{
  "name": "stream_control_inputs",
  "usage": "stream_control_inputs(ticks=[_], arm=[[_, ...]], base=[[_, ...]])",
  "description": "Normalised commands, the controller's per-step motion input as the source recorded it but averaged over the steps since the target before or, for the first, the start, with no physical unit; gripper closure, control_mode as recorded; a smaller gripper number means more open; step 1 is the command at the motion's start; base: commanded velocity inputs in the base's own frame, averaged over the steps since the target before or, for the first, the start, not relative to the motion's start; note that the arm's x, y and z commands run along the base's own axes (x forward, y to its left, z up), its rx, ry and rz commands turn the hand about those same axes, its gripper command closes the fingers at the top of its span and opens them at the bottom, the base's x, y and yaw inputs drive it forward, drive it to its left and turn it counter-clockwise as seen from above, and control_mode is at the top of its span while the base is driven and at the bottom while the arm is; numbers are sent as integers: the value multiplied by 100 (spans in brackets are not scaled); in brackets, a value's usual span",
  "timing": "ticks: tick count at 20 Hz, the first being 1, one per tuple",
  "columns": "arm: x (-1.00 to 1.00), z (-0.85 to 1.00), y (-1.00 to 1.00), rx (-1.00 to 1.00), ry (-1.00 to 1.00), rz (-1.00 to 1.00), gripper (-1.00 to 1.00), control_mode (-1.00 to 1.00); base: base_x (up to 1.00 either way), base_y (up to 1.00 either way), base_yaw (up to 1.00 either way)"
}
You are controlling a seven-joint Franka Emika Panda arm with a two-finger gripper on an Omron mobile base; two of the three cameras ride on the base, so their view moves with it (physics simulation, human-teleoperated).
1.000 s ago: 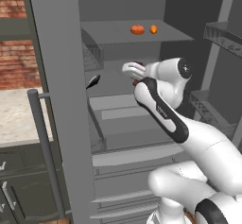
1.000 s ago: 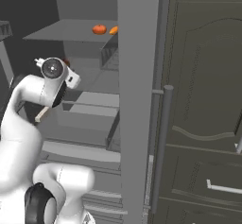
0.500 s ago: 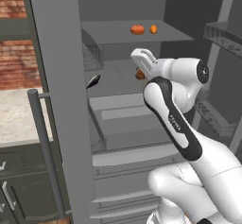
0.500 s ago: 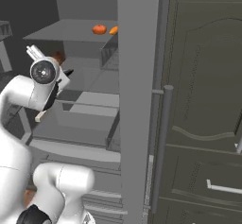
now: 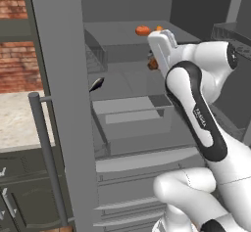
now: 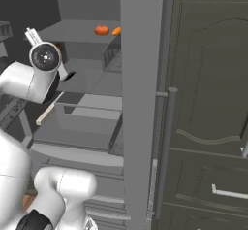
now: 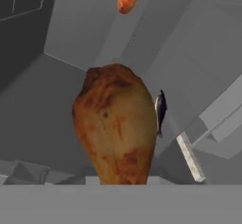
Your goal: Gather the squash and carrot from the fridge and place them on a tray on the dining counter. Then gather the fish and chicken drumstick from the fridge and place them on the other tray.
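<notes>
Here the arm reaches into the open fridge, and the step in hand looks like the second half of the task: fetching the chicken drumstick. In the hand view the drumstick stands huge directly ahead of the end effector, its browned body rising from the bottom edge where the fingertips would be. Whether the fingers are pinching it or merely hanging around it, I cannot tell, since they are hidden behind the meat.

Going left to right in the left base view: well to the left of the end effector, near the door edge, the small dark fish hangs over the mid shelf. Below the end effector sits a pulled-out grey drawer. Above it and a little beyond, on the upper shelf, lie two orange items, probably the carrot and another vegetable; I cannot tell them apart. A brown patch just beside the wrist matches the drumstick.

In the hand view the fish peeks out just to the right of the drumstick, farther in.

If the grip is made, the next move calls for drawing the arm straight back out, clear of the shelf above and the drawer lip, then driving to the dining worktop tray. If not, the fingers must close first.
</notes>
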Motion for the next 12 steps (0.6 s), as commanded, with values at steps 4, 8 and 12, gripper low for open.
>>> stream_control_inputs(ticks=[4, 8, 12], arm=[[-80, 1, 12, 0, 1, -5, 100, -100], [-39, 0, -4, -15, -15, -3, 100, -100], [-57, 0, -16, -24, -10, 0, 100, -100]], base=[[0, 0, 0], [0, 0, 0], [0, 0, 0]])
